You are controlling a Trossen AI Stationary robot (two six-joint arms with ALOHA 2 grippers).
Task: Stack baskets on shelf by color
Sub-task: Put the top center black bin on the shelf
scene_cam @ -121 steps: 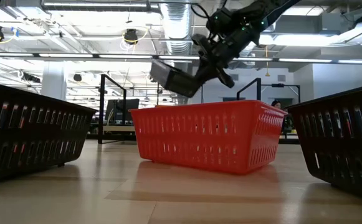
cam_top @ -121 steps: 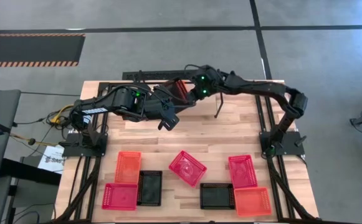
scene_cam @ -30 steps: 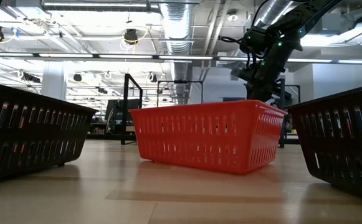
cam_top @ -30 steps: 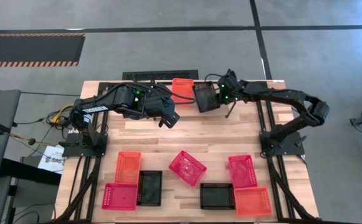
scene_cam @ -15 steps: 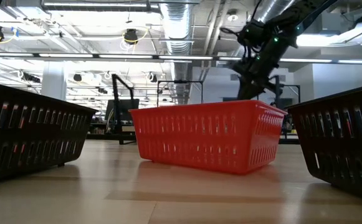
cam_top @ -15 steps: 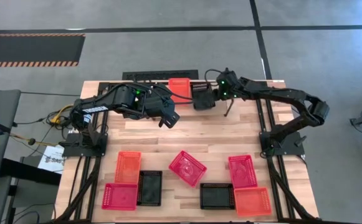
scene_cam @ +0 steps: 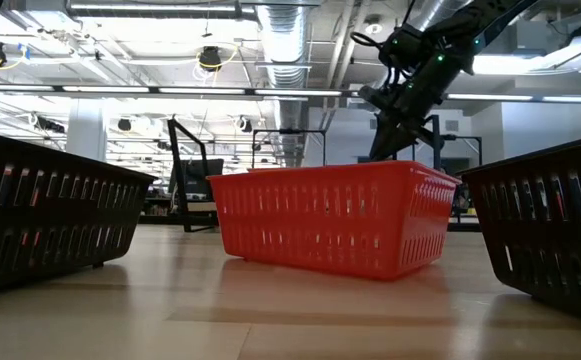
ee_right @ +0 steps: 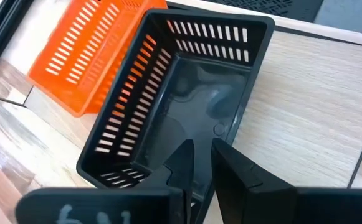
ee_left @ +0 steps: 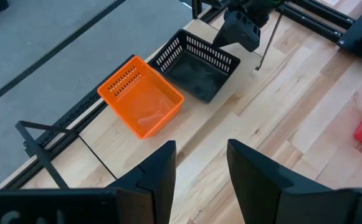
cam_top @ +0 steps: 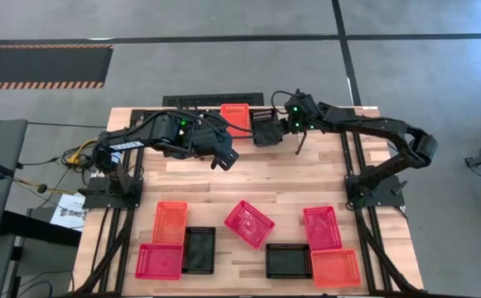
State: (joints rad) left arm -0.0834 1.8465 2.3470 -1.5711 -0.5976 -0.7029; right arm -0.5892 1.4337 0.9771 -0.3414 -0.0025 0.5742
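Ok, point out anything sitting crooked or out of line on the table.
The pinkish-red basket at the middle of the near row sits turned at an angle, while its neighbours lie square to the table edge. On the shelf, the black basket held by the right gripper is tilted.

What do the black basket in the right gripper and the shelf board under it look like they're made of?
The black basket looks like moulded plastic: thin slotted walls, and a smooth floor with a slight sheen. The right gripper pinches its near wall. The shelf board looks like light wood with visible grain and a matte finish. The orange basket beside it looks like the same slotted plastic.
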